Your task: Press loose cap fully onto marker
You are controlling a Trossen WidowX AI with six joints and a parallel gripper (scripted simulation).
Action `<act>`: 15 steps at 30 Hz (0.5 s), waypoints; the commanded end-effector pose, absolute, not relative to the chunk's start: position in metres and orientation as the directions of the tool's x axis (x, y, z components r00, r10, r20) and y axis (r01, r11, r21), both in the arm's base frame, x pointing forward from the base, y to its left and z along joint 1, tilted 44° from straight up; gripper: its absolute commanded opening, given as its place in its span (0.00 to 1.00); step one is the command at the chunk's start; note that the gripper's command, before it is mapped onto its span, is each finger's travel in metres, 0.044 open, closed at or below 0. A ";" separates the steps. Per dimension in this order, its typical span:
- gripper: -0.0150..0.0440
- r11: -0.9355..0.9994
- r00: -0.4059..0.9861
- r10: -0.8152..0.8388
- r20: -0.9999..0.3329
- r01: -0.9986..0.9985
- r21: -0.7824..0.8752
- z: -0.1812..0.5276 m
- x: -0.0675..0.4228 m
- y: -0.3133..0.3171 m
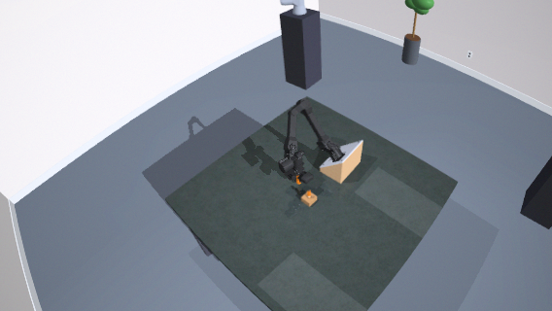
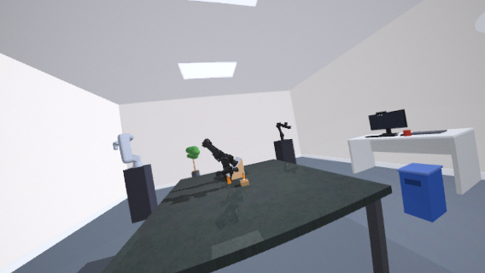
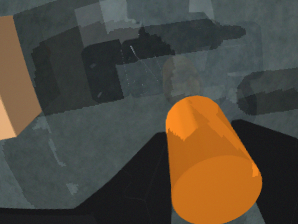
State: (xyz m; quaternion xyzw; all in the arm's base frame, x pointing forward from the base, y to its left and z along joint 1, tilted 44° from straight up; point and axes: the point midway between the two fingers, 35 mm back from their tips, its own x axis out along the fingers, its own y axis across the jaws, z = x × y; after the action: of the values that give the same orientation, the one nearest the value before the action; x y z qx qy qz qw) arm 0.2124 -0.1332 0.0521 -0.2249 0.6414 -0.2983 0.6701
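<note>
My gripper (image 1: pixel 298 178) (image 3: pixel 200 136) is shut on the orange cap (image 1: pixel 297 180) (image 2: pixel 229 180) (image 3: pixel 208 157). The cap stays upright between the dark fingers, low over the dark green table (image 1: pixel 389 233) (image 2: pixel 299 200). The tan holder block (image 1: pixel 309 204) (image 2: pixel 245 183) stands a short way in front of the gripper, with the orange marker (image 1: pixel 309 193) (image 2: pixel 243 176) upright in it. In the wrist view only a corner of the holder block (image 3: pixel 12 90) shows at the left edge, and the marker is out of view.
A tan wedge-shaped box (image 1: pixel 343 163) stands on the table just behind and right of the gripper, beside the arm's forearm. Pedestals, a plant, a desk and a blue bin stand off the table.
</note>
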 end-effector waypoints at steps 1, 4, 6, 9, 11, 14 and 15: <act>0.25 0.716 0.008 -0.693 -0.721 0.125 -0.687 0.062 0.215 -0.128; 0.25 0.716 0.008 -0.693 -0.721 0.125 -0.687 0.067 0.215 -0.123; 0.25 0.715 0.008 -0.694 -0.720 0.125 -0.688 0.070 0.214 -0.120; 0.25 0.715 0.008 -0.694 -0.719 0.125 -0.688 0.075 0.214 -0.116; 0.25 0.714 0.008 -0.695 -0.719 0.125 -0.689 0.078 0.213 -0.113; 0.25 0.714 0.009 -0.695 -0.719 0.125 -0.689 0.079 0.213 -0.112; 0.25 0.715 0.009 -0.694 -0.720 0.125 -0.688 0.079 0.214 -0.111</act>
State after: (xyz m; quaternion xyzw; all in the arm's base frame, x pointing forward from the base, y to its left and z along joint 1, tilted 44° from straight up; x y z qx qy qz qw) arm 0.2114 -0.1130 0.0744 -0.2259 0.6400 -0.2994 0.6706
